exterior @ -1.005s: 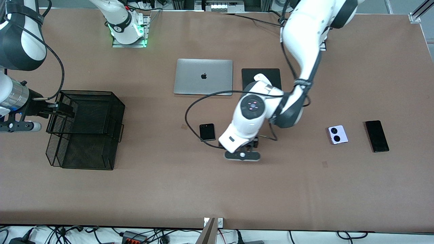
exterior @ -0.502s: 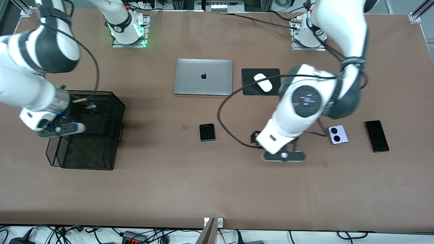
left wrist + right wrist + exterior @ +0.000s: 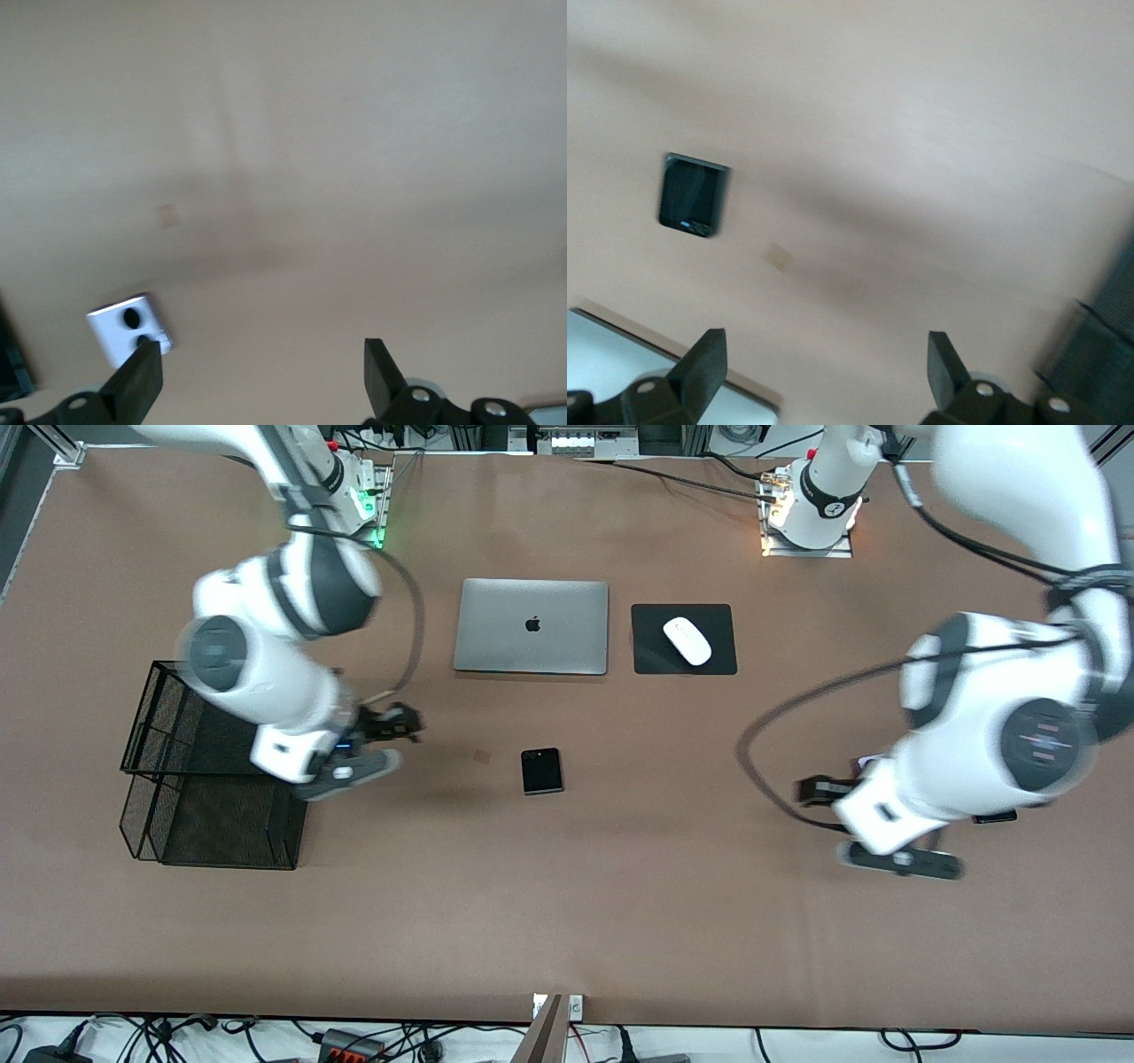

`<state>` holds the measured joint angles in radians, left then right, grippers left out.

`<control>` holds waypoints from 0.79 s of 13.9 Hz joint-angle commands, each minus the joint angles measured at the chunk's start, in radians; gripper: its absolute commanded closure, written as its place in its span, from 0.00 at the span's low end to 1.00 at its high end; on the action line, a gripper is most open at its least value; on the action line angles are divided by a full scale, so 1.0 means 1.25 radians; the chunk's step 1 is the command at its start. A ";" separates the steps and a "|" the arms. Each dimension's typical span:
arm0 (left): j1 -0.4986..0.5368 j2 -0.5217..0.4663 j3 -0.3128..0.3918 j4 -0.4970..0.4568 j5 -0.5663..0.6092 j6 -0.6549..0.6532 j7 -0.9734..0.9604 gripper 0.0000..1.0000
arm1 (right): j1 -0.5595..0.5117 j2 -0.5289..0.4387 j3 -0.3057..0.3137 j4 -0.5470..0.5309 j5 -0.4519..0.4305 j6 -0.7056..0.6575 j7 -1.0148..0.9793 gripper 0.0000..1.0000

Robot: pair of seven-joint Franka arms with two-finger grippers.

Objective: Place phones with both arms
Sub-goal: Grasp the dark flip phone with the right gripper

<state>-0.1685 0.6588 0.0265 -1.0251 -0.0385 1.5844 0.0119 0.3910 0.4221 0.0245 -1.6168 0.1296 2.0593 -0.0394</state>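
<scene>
Both pincers, left (image 3: 261, 376) and right (image 3: 824, 367), wide open, empty, over matte brown table (image 3: 620, 921); squarish glossy black flip phone (image 3: 541, 771) flat.

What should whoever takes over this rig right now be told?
Left gripper: fingers open, empty, above the lavender phone at the left arm's end of the table.
Right gripper: fingers open, empty, over bare table beside the black mesh tray.
Black flip phone lies mid-table, nearer the front camera than the laptop.
Long black phone is mostly hidden under the left arm.
Done: no phone visible in the tray.
Left: all three phones lie on the table, ungrasped.
</scene>
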 commanded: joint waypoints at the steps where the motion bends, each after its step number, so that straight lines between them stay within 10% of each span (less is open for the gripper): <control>1: 0.047 -0.063 -0.013 -0.090 0.004 -0.002 0.097 0.00 | 0.063 0.062 -0.009 0.039 0.010 0.034 0.030 0.00; 11: 0.134 -0.187 -0.013 -0.409 0.003 0.256 0.233 0.00 | 0.217 0.278 -0.013 0.182 -0.101 0.152 0.372 0.00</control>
<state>-0.0114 0.5306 0.0216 -1.3793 -0.0379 1.8412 0.2862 0.6439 0.7189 0.0208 -1.4539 0.0197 2.2565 0.3568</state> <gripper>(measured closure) 0.000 0.000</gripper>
